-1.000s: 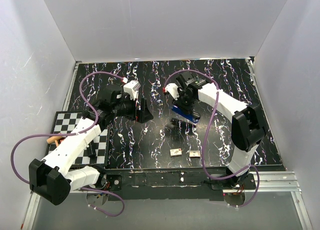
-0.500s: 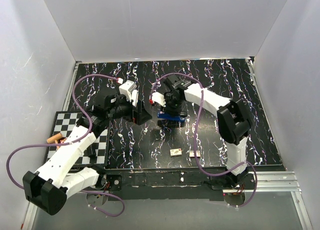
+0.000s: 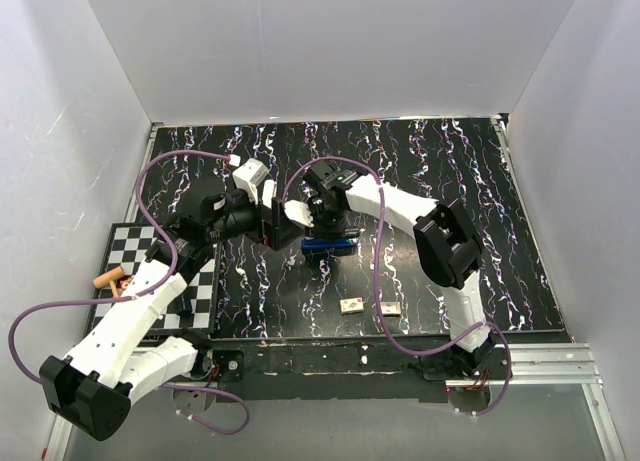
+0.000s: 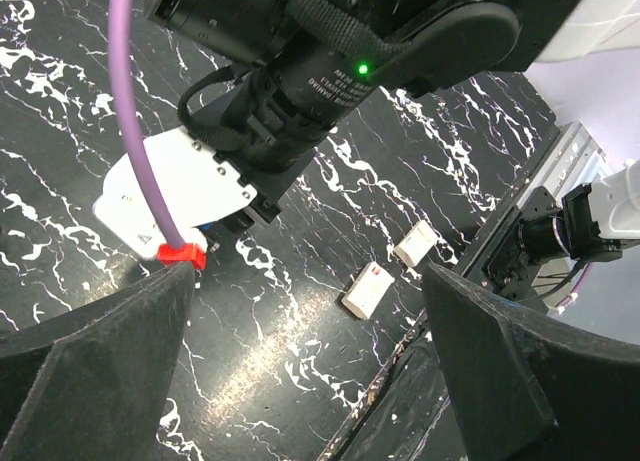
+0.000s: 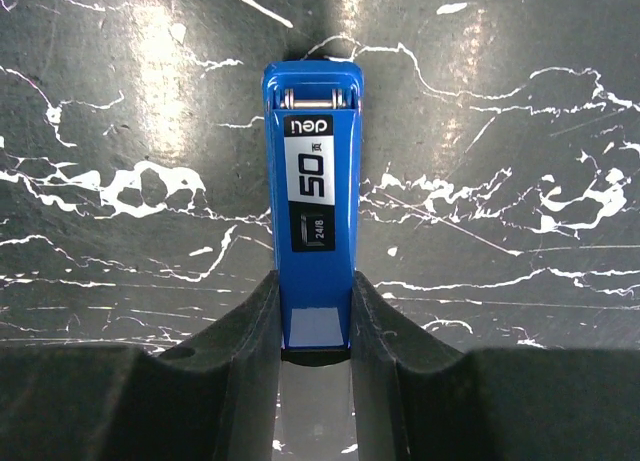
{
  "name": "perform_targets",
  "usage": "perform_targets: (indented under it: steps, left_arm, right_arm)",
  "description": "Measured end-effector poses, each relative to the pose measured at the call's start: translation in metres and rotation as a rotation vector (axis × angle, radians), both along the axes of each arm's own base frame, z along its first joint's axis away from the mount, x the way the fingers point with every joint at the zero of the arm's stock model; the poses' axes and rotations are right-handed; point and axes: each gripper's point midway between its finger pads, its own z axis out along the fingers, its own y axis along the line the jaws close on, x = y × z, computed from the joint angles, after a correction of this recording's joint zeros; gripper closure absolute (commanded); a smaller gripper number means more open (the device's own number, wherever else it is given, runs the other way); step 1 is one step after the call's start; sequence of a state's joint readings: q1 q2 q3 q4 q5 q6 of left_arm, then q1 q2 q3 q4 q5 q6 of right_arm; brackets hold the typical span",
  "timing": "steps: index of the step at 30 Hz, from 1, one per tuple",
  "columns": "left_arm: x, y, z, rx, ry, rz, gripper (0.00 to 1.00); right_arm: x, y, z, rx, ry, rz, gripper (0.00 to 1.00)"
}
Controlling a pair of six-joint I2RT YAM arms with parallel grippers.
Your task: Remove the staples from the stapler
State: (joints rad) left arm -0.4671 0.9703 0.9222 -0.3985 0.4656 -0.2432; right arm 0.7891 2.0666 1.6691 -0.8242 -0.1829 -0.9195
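Note:
My right gripper point(image 5: 315, 293) is shut on one end of the blue stapler point(image 5: 312, 181), with a finger pressed on each side. The stapler is closed and points away from the wrist, just above the black marbled table. From above, the stapler point(image 3: 330, 244) sits mid-table under my right gripper point(image 3: 325, 229). My left gripper point(image 3: 283, 225) is just to its left, wide open and holding nothing. In the left wrist view, two small white boxes lie on the table between the spread jaws of my left gripper point(image 4: 305, 281), and the right wrist fills the top. No staples show.
Two small white boxes point(image 3: 351, 305) point(image 3: 388, 308) lie near the front edge, and the left wrist view shows them too point(image 4: 368, 289) point(image 4: 418, 244). A checkered board point(image 3: 130, 249) lies at the left with a wooden-handled item point(image 3: 106, 279) at its edge. White walls enclose the table.
My right arm has swung left with the stapler in its grip, bringing it close to the left gripper. The left arm rose slightly.

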Motion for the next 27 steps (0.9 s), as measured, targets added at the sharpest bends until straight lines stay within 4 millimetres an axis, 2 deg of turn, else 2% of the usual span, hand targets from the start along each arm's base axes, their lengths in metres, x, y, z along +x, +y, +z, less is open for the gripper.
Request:
perform_targets:
  steps: [5,19,20,23,27]
  left_arm:
    - [-0.001,-0.002,0.004,-0.011,-0.011,-0.011,0.02]
    - [-0.001,-0.002,0.004,-0.015,-0.015,-0.016,0.02]
    - [-0.001,-0.002,0.004,-0.015,-0.016,-0.016,0.02]
    - [-0.003,-0.001,0.001,-0.013,-0.012,-0.017,0.02]
    - [-0.002,-0.002,0.001,-0.012,-0.020,-0.018,0.02]
  right_arm:
    - [-0.002,0.003,-0.001,0.000,0.002,0.003,0.57]
    - [-0.002,0.007,0.001,0.016,0.006,-0.015,0.46]
    - [-0.001,0.006,0.004,0.019,-0.002,-0.020,0.41]
    - [-0.001,0.003,0.023,0.060,-0.037,-0.053,0.33]
    - [-0.005,-0.015,0.069,0.160,-0.129,-0.131,0.31]
